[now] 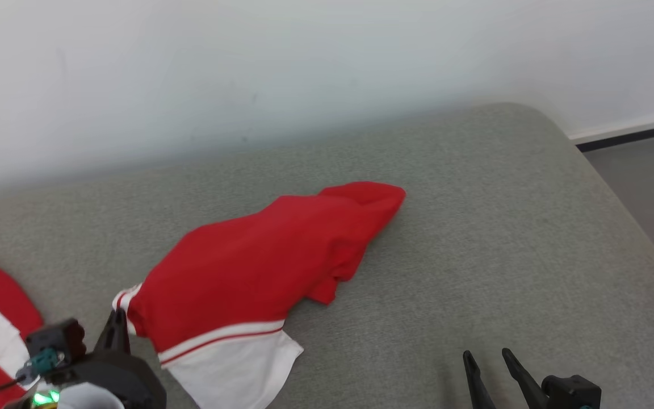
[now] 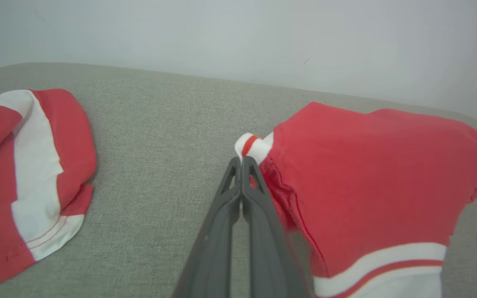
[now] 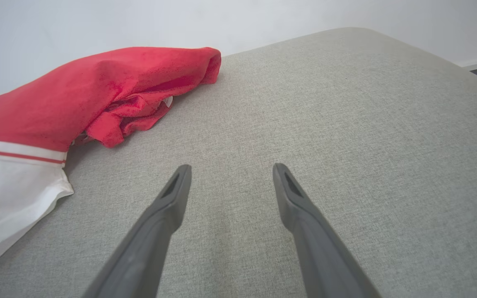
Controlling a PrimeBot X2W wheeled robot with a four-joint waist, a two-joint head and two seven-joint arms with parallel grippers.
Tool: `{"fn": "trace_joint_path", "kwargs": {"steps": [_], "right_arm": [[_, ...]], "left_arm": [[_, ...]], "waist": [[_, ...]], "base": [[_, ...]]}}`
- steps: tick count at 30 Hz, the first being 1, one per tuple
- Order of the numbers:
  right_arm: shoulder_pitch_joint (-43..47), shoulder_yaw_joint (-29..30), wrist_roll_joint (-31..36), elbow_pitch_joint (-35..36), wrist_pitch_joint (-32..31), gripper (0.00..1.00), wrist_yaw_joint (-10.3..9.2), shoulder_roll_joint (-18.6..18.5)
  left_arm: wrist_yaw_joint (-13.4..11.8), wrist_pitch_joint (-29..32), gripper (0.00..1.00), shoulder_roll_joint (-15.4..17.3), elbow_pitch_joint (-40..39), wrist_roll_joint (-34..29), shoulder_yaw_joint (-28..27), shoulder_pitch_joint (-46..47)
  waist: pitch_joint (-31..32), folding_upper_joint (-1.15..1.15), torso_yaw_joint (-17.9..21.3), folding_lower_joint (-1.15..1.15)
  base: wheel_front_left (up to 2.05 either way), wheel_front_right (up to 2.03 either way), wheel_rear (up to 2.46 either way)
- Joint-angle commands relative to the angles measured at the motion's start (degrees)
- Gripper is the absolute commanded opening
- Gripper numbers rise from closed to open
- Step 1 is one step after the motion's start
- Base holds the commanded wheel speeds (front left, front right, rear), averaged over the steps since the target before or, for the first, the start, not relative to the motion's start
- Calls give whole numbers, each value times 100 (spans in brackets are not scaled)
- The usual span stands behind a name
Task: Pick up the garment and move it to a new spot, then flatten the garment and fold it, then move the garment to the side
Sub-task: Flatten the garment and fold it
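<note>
Left tool is clenched on the white ribbed cuff with the red stripe, at the near-left corner of the red garment. The garment is heaped in a tented lump mid-bench. Right tool is spread wide over bare grey weave, with nothing gripped. The lift should probably be taken slow and straight up, so the thin floppy knit isn't dragged into more creases. A second red-and-white piece is laid well apart on the left.

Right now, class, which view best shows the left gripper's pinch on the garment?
Left wrist view: the left gripper clamps the garment's striped edge. The head view shows it from behind the gripper; the right wrist view shows the garment's other side.
</note>
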State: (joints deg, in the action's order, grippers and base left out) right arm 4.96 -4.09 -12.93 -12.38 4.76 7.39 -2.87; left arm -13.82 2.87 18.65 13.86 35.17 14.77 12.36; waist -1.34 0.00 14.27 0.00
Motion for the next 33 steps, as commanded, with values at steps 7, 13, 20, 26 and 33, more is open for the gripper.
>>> {"fn": "trace_joint_path", "kwargs": {"steps": [7, 13, 20, 26, 33], "right_arm": [[61, 30, 116, 182, -118, 100, 20, 0], [-62, -2, 190, 268, -197, 100, 20, 1], [-436, 81, 99, 471, -594, 100, 20, -34], [-997, 239, 102, 441, -1454, 100, 20, -200], [-1408, 219, -91, -79, -2487, 100, 20, -127]], "left_arm": [[-158, -462, 0, 265, 357, -112, -249, -324], [-357, -859, 100, 155, 960, -446, -93, -30], [-137, -1605, 100, -298, 1089, -460, 52, -301], [371, -1807, 100, -521, 374, -633, 170, -858], [728, -1807, 100, -798, -192, -914, 322, -1075]], "waist": [[-94, 0, -516, 0], [-217, 0, -656, 0], [-280, 0, -828, 0], [-218, 0, -1193, 0], [-207, 0, -1712, 0]], "base": [[0, 0, 0], [0, 0, 0], [0, 0, 0], [0, 0, 0], [0, 0, 0]]}}
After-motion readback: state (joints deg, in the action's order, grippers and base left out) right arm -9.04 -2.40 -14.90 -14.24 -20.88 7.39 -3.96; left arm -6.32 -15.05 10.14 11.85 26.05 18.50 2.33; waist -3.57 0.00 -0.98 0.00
